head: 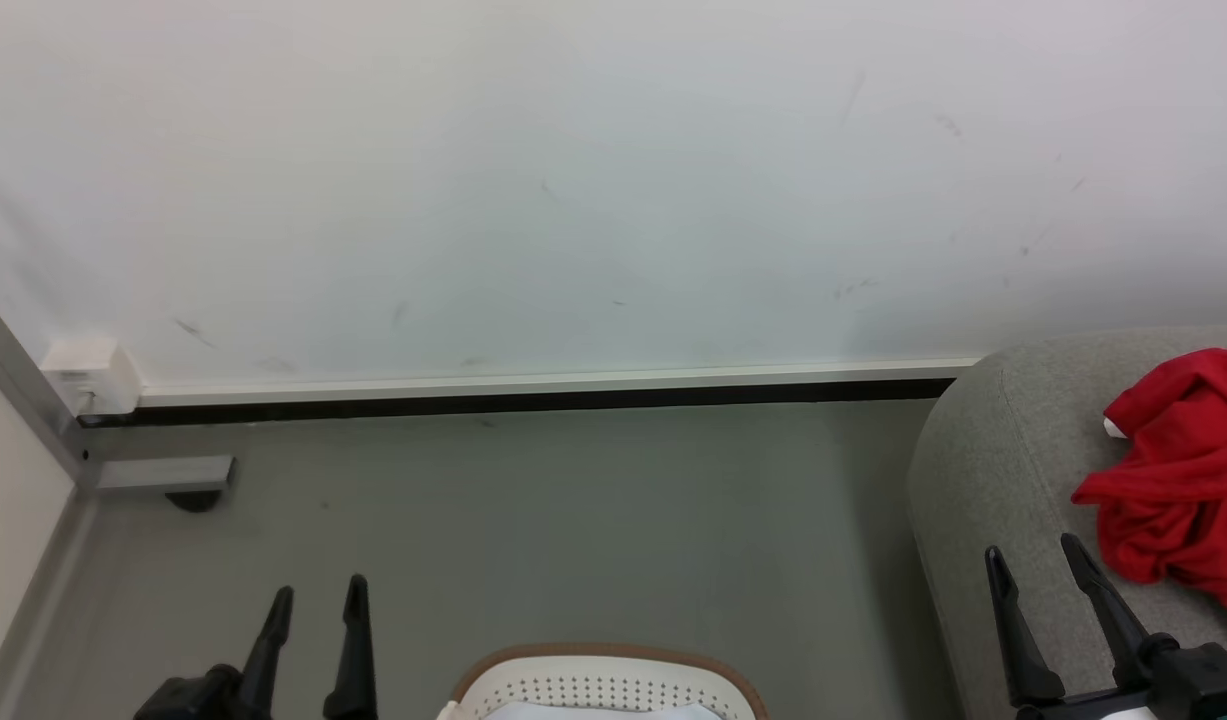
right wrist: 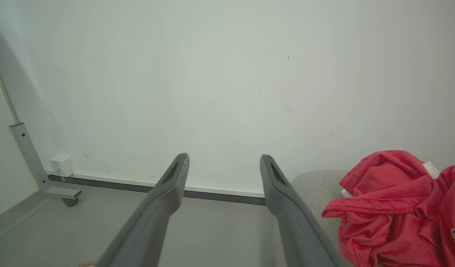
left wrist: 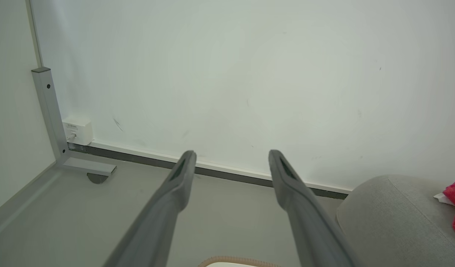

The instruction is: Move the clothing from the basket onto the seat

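The left gripper (head: 320, 598), at the lower left of the head view, has its two dark fingers apart and holds nothing. The right gripper (head: 1031, 560), at the lower right, is also spread and empty, with its tips in front of the large light grey woven-fabric seat (head: 1003, 470).

Between them, at the bottom centre, is the oval white perforated plastic basket with a tan-brown rim band (head: 603, 655). A pale patch lies inside it, but I cannot tell whether it is cloth. A crumpled red fabric garment (head: 1183, 480) lies on the seat at the right edge, near the right gripper.

Such clothing is probably light, soft and limp, so it will hang and drag. A pinch on a raised fold seems best, then a lift above the basket rim and the seat's rounded edge.

At the left, a grey metal frame leg (head: 36, 390) and a small white wall box (head: 91, 375) are well apart from the way, which goes over plain grey floor (head: 573, 520).
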Motion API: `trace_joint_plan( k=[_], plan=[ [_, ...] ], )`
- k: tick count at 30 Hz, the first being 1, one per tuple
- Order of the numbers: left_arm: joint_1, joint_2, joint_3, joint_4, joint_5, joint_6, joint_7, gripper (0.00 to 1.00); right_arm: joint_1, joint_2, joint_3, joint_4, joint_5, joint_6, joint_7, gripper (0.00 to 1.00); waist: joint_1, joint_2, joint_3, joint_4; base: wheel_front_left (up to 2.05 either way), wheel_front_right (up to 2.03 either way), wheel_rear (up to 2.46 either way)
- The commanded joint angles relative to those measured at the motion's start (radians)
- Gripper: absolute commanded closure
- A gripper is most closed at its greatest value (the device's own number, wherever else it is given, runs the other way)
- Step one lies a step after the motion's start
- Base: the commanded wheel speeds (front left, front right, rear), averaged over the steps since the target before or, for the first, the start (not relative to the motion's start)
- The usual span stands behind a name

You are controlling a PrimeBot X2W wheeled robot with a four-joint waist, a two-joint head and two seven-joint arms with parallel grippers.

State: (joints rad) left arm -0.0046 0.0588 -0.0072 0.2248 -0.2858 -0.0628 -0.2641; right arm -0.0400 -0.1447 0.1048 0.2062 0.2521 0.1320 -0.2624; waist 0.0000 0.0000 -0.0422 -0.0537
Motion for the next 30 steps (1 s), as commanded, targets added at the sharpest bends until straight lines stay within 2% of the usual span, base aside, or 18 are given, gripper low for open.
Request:
trace_joint_plan(
  k=[1, 11, 12, 15, 30],
  plan=[
    [-0.005, -0.001, 0.006, 0.005, 0.013, -0.008, 0.000, 0.00, -0.008, -0.003, 0.000, -0.003, 0.001, -0.003, -0.003, 0.00, 0.0000, 0.0000, 0.001, -0.001, 0.00, 0.00, 0.00],
    [-0.010, -0.006, 0.023, 0.019, 0.022, -0.029, 0.000, 0.00, -0.007, 0.003, 0.000, -0.006, 0.012, -0.003, -0.003, 0.00, 0.0000, 0.0000, 0.006, -0.007, 0.00, 0.00, 0.00],
    [-0.006, -0.008, 0.022, 0.020, 0.017, -0.028, 0.000, 1.00, 0.000, 0.002, 0.001, -0.004, 0.004, 0.000, 0.000, 1.00, 0.0000, 0.0000, 0.006, -0.007, 0.00, 0.00, 0.00],
    [0.003, -0.013, 0.023, 0.043, 0.011, -0.029, 0.003, 1.00, 0.008, 0.011, 0.003, 0.018, 0.009, 0.000, 0.003, 1.00, 0.0000, 0.0000, 0.006, -0.007, 0.00, 0.00, 0.00],
    [-0.022, -0.012, 0.045, 0.041, -0.239, -0.037, 0.076, 1.00, -0.009, 0.024, -0.037, 0.022, 0.265, 0.000, 0.071, 1.00, 0.0000, 0.0000, 0.010, 0.000, 0.00, 0.00, 0.00]
  ],
)
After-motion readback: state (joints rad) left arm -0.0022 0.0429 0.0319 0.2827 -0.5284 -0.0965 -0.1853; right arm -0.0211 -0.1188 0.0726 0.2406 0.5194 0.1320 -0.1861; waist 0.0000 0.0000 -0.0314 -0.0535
